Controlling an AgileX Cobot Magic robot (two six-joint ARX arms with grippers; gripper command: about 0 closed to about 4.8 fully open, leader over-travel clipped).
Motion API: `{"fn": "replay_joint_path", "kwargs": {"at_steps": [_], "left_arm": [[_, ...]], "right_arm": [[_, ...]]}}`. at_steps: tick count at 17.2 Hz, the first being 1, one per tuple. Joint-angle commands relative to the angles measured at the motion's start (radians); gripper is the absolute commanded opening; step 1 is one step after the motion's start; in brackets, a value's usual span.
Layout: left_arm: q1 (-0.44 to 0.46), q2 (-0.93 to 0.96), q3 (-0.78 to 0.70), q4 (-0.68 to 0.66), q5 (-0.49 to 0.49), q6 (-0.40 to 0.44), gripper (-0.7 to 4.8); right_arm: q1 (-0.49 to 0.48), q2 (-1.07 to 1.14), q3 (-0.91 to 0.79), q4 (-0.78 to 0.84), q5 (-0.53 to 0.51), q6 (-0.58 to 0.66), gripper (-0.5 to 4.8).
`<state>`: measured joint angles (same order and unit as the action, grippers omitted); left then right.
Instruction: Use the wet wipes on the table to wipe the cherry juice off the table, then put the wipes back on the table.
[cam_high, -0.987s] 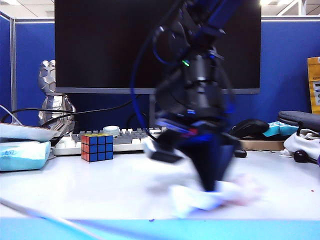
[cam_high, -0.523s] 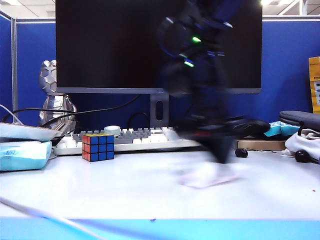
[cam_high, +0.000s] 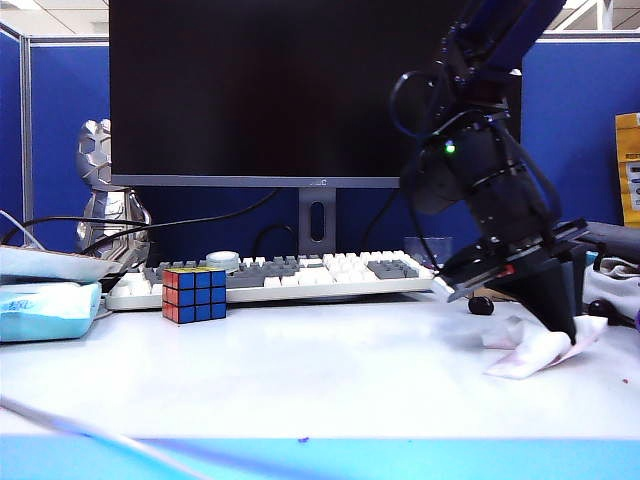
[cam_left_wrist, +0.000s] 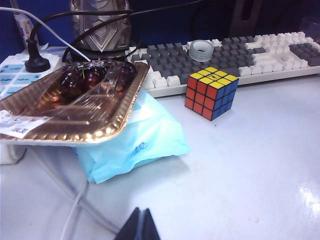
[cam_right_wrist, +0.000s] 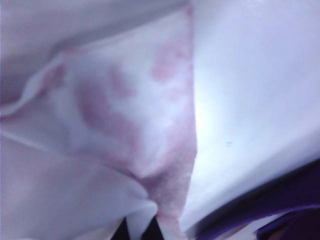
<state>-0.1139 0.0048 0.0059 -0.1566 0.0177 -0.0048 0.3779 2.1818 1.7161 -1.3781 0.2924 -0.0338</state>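
Left edge of the surface (cam_high: 250, 370): a pale blue tissue pack (cam_high: 45, 308) lies there, and the left wrist view shows a gold foil tray (cam_left_wrist: 70, 107) of dark cherries (cam_left_wrist: 75, 80) resting on top of it. A silver figurine (cam_high: 105, 195) stands behind, with black cables running past it.

Left end effector (cam_left_wrist: 141, 227): only its dark fingertips show, in the left wrist view, pressed together with nothing between them, hanging above the surface near the tissue pack.

Left of centre: a Rubik's cube (cam_high: 194, 293) sits just in front of the keyboard (cam_high: 275, 276), which lies along the back edge below the black monitor (cam_high: 300, 90).

Front edge, near the middle: one small dark speck of cherry juice (cam_high: 303, 439) is visible on the light blue rim.

Right side: the right arm reaches down toward the right edge. Right end effector (cam_high: 563, 325): clenched on the wet wipes (cam_high: 535, 350), its tip pinning the crumpled white sheet to the surface. The right wrist view shows the wipe close up, with pink stains across its folds. Two dark cherries lie just behind the wipe, apart from it.
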Motion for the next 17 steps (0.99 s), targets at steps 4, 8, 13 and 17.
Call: {"fn": "replay_joint_path", "kwargs": {"at_steps": [4,8,13,17], "left_arm": [[0.002,-0.003,-0.001,-0.010,0.005,-0.004,-0.02],[0.002,-0.003,-0.001,-0.010,0.005,-0.004,-0.02],[0.002,-0.003,-0.001,-0.010,0.005,-0.003,-0.02],[0.002,-0.003,-0.001,-0.010,0.005,-0.004,-0.02]], "right_arm": [[-0.026,-0.002,0.040,0.045,-0.211,-0.035,-0.06],[0.003,-0.018,0.358,-0.002,-0.317,-0.035,-0.06],[0.037,-0.223,0.526,-0.001,-0.348,0.013,-0.06],[0.037,-0.468,0.525,0.003,-0.326,0.027,-0.06]]}}
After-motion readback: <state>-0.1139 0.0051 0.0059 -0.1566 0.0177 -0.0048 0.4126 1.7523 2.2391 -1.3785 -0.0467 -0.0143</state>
